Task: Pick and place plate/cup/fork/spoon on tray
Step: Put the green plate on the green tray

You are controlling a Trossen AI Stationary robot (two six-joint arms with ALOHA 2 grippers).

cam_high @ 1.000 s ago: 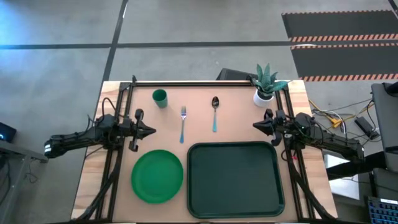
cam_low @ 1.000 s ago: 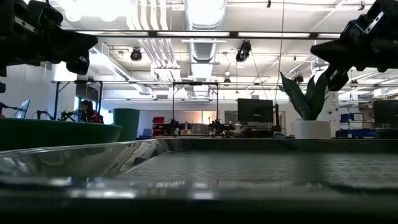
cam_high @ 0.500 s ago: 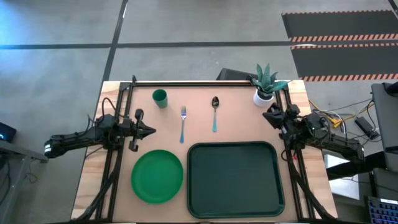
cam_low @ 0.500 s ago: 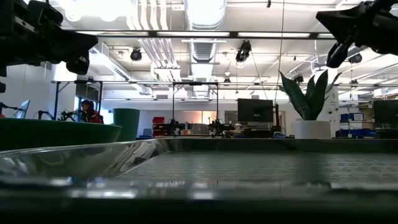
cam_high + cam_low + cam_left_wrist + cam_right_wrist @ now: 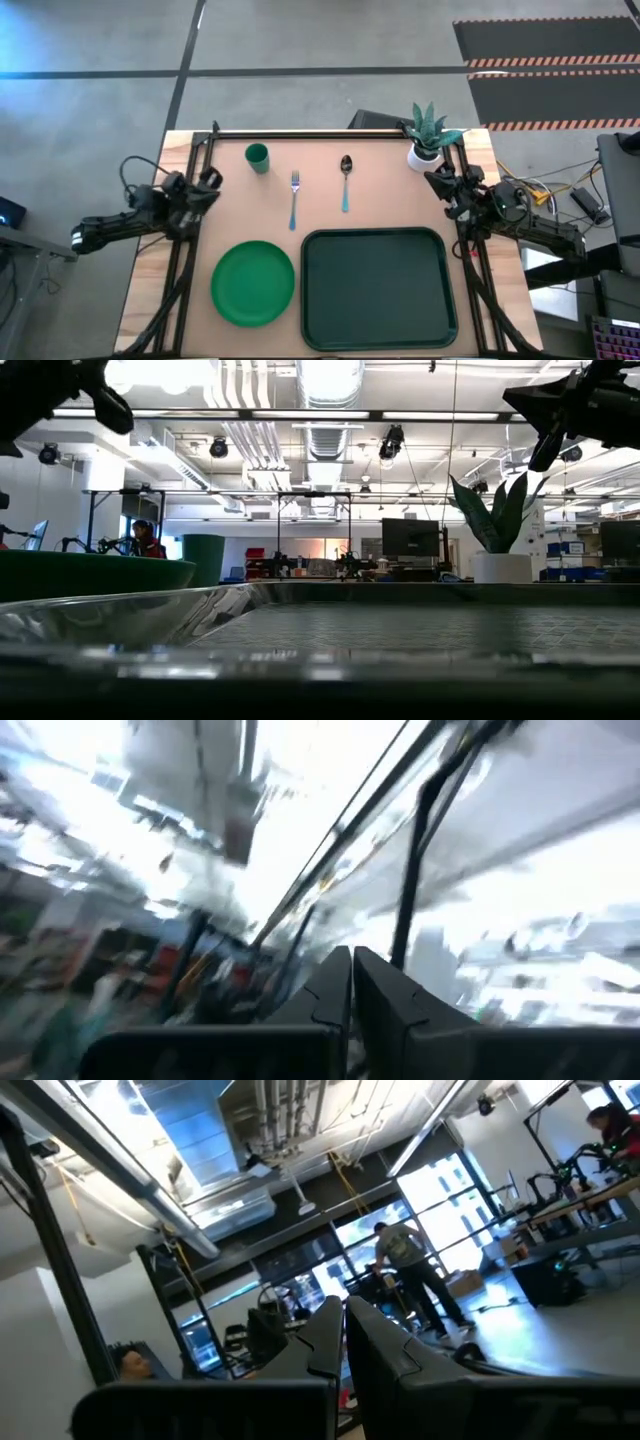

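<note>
Currently both grippers are empty and raised off the table. Left gripper (image 5: 212, 177) sits at the left table edge, near the cup and above the plate's side; in its wrist view the two fingers (image 5: 335, 992) are pressed together with nothing between them, and the camera points up at the ceiling. Right gripper (image 5: 437, 181) sits at the right table edge, just in front of the white pot with the spiky plant (image 5: 427, 133); its fingers (image 5: 335, 1335) are likewise closed on nothing, aimed toward the room, where a person (image 5: 405, 1270) stands with back turned. Cup (image 5: 257, 157) stands upright at the far left of the table. Fork (image 5: 294, 198) and spoon (image 5: 345, 181) lie side by side, apart, handles toward the near edge, between cup and plant. Plate (image 5: 252, 283) lies flat at near left, just beside the tray (image 5: 377, 288), not touching it. Tray holds nothing.
</note>
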